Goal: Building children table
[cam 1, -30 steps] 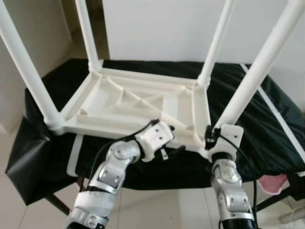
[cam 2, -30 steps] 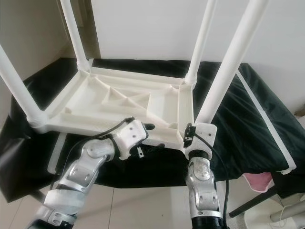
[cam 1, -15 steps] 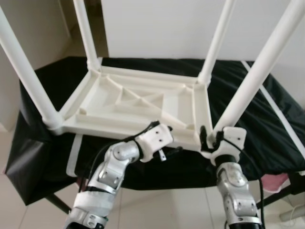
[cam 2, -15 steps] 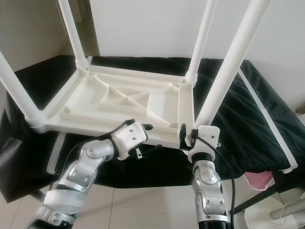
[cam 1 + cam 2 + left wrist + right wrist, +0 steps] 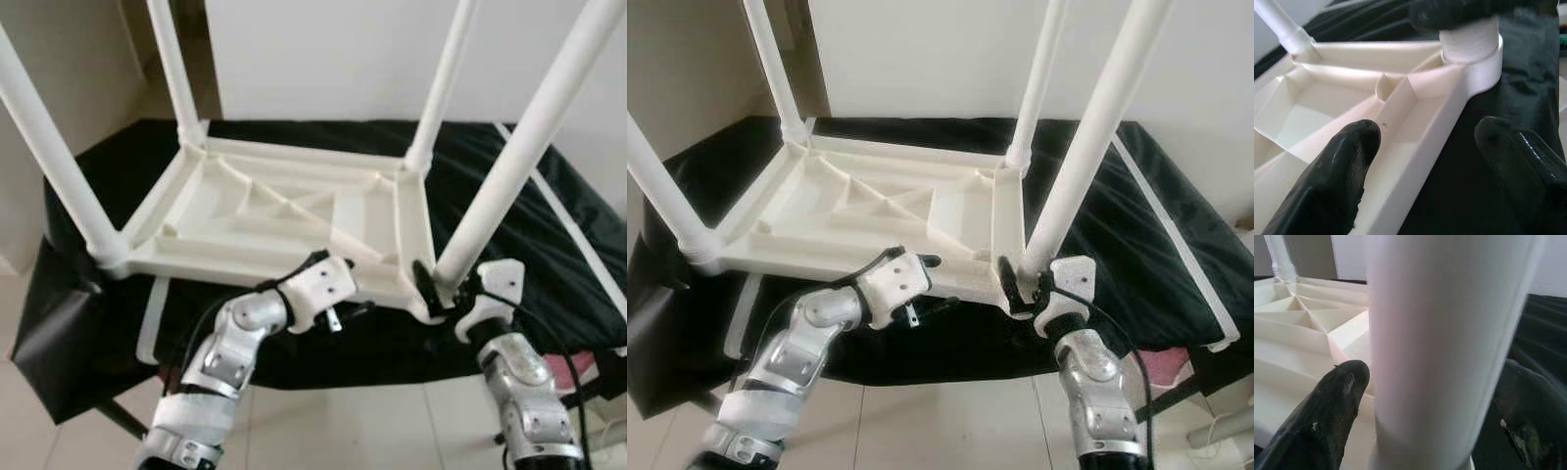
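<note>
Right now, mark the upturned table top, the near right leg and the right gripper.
upturned table top [image 5: 294,211], left eye view, on the ribbed underside.
near right leg [image 5: 519,157], left eye view, mid-shaft of the tube.
right gripper [image 5: 1425,396], right wrist view, between the two fingertips, astride that leg.

Upturned table top [image 5: 284,220] lies on the cloth [image 5: 549,255], four legs up; left gripper [image 5: 338,294] at its near edge, right gripper [image 5: 446,284] around the near-right leg [image 5: 519,166]
</note>
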